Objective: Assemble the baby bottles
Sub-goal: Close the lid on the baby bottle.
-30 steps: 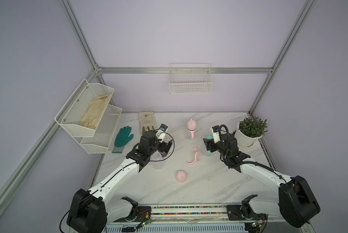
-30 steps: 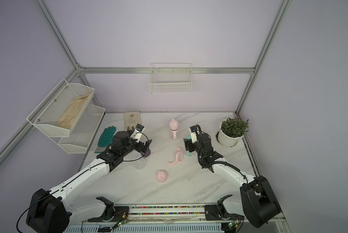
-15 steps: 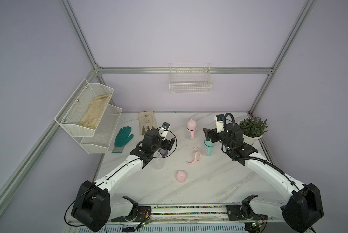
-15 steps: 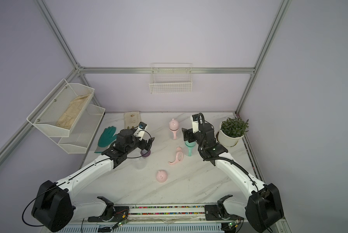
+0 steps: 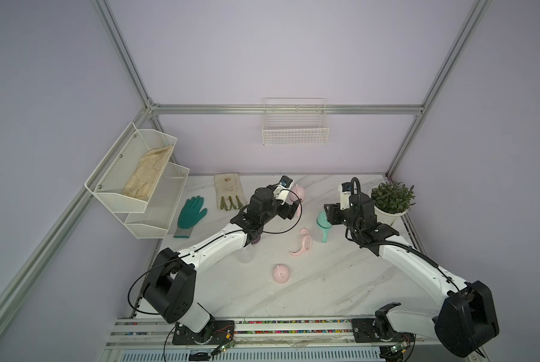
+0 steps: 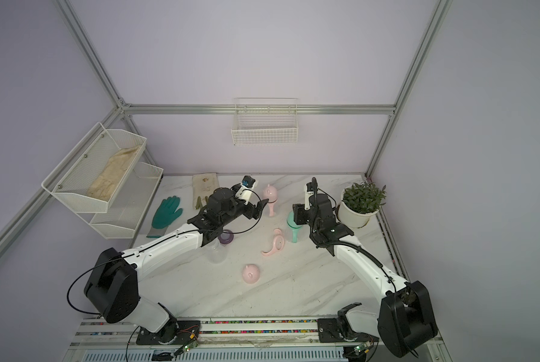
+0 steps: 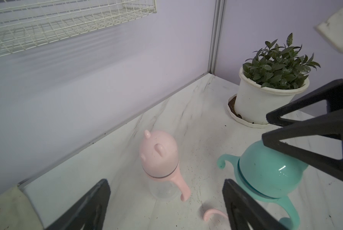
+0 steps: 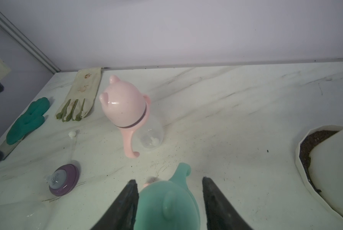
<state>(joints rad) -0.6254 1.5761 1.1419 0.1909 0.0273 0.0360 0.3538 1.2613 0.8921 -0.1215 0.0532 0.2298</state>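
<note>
Mint bottle (image 8: 166,207) within spread right hand (image 8: 169,180), pot (image 7: 256,107) near; left hand (image 7: 165,182) spread before pink bottle (image 7: 158,157)

The left arm (image 5: 215,246) and right arm (image 5: 414,265) are white-shelled, with bulky black joints (image 5: 464,316) and thin black cables (image 6: 67,296). The left gripper (image 7: 165,180) and right gripper (image 8: 169,179) carry black triangular fingers (image 7: 91,203).
</note>
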